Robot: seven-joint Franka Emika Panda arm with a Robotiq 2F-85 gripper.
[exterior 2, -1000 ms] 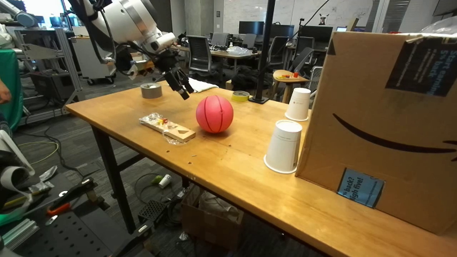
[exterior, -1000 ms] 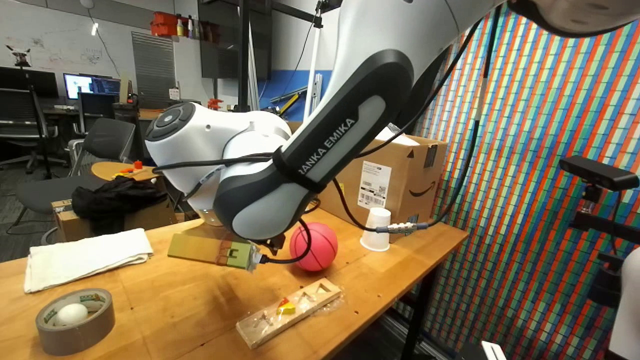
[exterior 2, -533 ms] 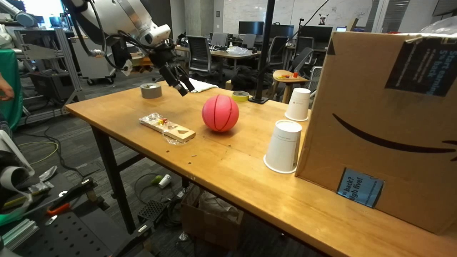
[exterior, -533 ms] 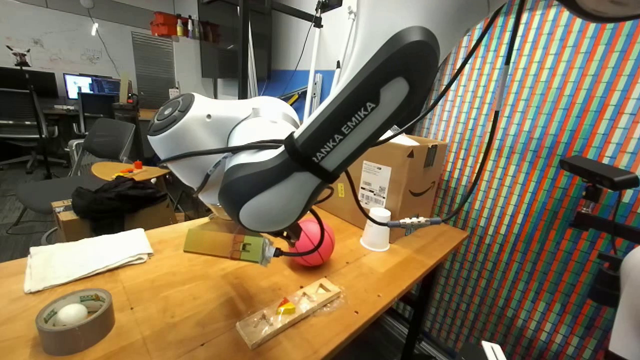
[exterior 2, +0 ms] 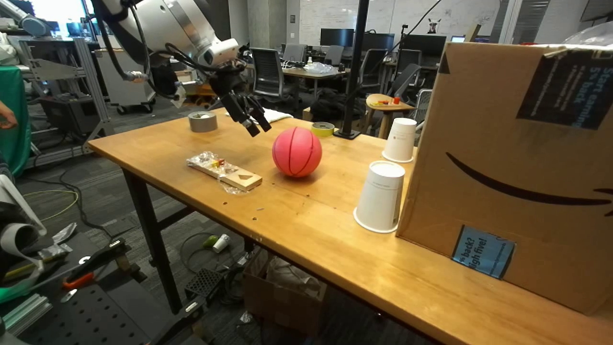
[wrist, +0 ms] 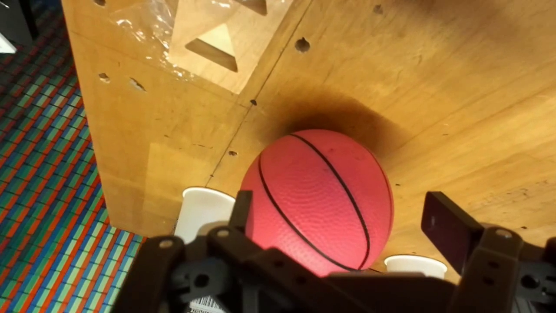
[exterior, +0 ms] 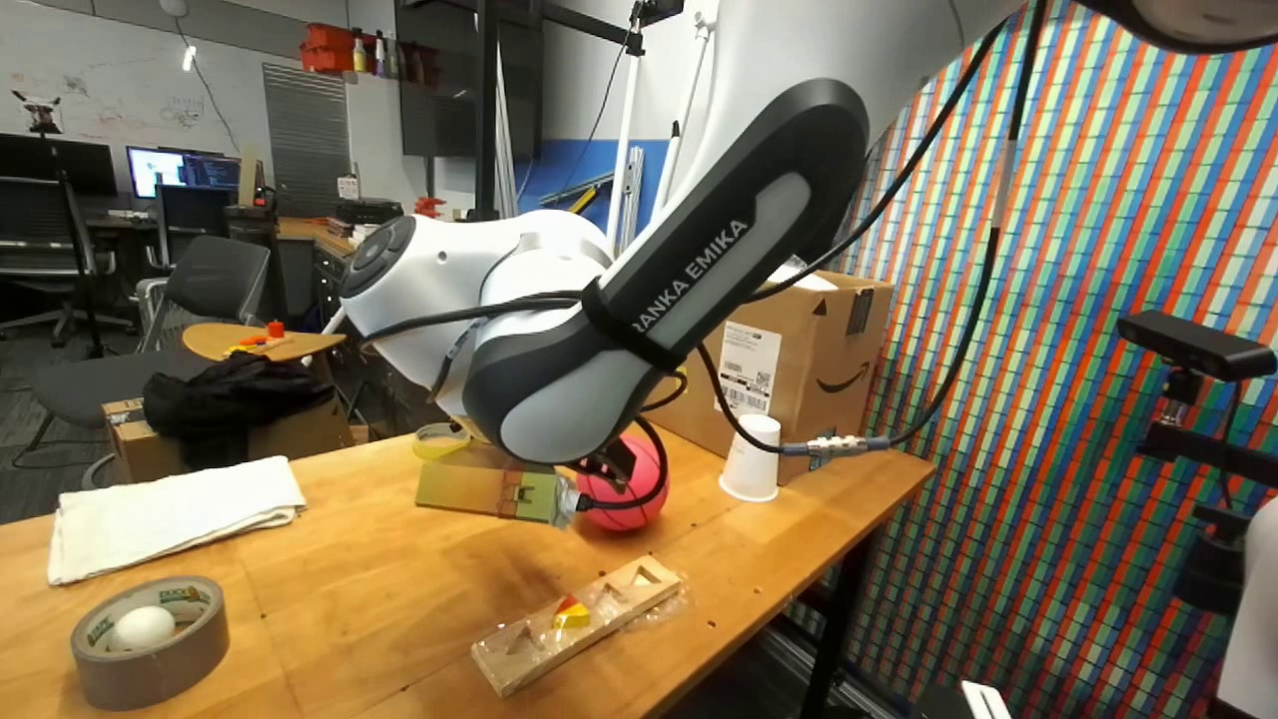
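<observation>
A pink ball (exterior 2: 297, 152) with black seams rests on the wooden table in both exterior views. My gripper (exterior 2: 258, 127) hangs above and beside it, apart from it, fingers angled down. In the wrist view the gripper (wrist: 343, 218) is open, its fingers wide apart and nothing held. The ball (wrist: 321, 191) appears beyond the fingers, nearer the left one, which overlaps its edge in that view. Its lower part is hidden by the gripper body. A wooden shape board (exterior 2: 230, 175), partly in clear plastic with a red and yellow piece, lies near the ball.
Two upturned white cups (exterior 2: 378, 196) stand by a large cardboard box (exterior 2: 507, 143). Grey tape (exterior: 150, 664) encircles a white ball (exterior: 143, 627). A folded white cloth (exterior: 175, 514) lies near it. Yellow tape (exterior 2: 322, 128) sits by a black post (exterior 2: 355, 72).
The pink ball has shifted a little away from the shape board. My gripper rose slightly, then came closer to the ball. It stays empty.
</observation>
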